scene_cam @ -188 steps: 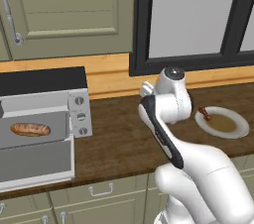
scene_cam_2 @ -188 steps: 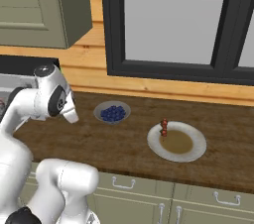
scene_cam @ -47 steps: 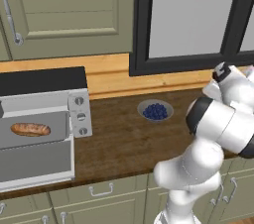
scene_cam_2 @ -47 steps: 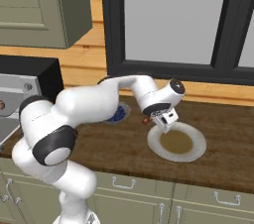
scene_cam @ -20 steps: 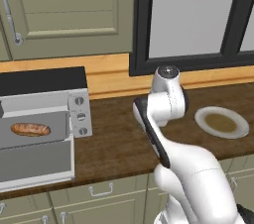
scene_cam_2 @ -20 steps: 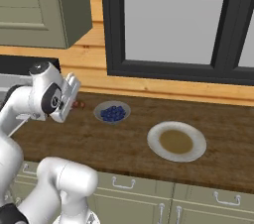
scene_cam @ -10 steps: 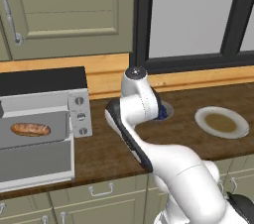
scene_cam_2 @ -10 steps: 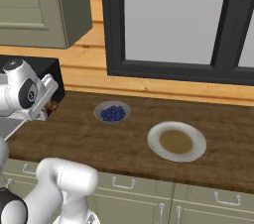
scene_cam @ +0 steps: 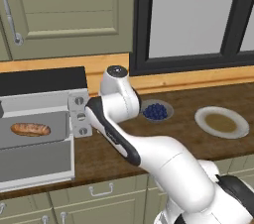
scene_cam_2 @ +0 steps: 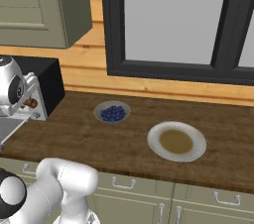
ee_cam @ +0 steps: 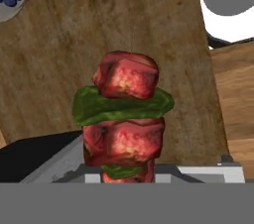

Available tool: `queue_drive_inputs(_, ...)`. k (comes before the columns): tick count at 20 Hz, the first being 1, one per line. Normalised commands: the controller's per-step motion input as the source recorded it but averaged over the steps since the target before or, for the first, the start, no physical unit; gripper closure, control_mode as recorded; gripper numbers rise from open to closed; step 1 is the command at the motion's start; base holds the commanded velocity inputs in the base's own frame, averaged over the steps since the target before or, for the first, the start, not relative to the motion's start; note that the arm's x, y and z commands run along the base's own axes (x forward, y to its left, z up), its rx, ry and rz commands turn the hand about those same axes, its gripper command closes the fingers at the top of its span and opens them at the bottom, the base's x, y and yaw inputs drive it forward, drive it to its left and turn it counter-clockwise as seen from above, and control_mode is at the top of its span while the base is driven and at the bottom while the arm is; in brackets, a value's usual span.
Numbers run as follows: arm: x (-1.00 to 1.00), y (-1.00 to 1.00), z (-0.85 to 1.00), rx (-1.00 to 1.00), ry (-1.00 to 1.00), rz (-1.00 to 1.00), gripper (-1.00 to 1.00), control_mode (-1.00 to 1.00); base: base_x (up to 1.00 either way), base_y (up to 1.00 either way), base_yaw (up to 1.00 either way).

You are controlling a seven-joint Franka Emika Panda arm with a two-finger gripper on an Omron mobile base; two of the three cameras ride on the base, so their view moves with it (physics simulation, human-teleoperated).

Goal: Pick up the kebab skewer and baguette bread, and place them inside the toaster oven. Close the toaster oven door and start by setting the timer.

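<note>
Skewer chunks are filling the hand view: the kebab skewer point(ee_cam: 125, 119), red meat with green slices between, is sitting clamped in the tool, whose jaws are closed tight on it. From the right base view the tool point(scene_cam_2: 31, 103) is hanging just beside the toaster oven point(scene_cam_2: 42, 82), at its knob side, with a bit of the meat showing. The baguette bread point(scene_cam: 31, 129) is lying inside the toaster oven, whose door point(scene_cam: 34, 166) is hanging open toward the surface point(scene_cam: 178, 136). Blueberries point(scene_cam: 155, 111) are sitting right of the oven.
</note>
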Motion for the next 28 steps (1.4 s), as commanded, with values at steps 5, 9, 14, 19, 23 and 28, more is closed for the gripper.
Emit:
queue_drive_inputs(5,-0.04,0.67,0.00,0.06,0.01,-0.01,1.00,-1.00,0.00,0.00,0.00)
queue_drive_inputs(9,-0.02,0.58,0.00,0.00,0.00,0.00,1.00,-1.00,0.00,0.00,0.00)
queue_drive_inputs(14,0.00,0.68,0.00,0.00,0.00,0.00,1.00,-1.00,0.00,0.00,0.00)
queue_drive_inputs(19,0.00,0.81,0.00,0.00,-0.04,-0.06,1.00,-1.00,0.00,0.00,0.00)
queue_drive_inputs(23,0.02,0.84,0.00,0.00,-0.05,-0.11,1.00,-1.00,0.00,0.00,0.00)
queue_drive_inputs(28,0.19,0.54,0.00,0.00,0.00,-0.18,1.00,-1.00,0.00,0.00,0.00)
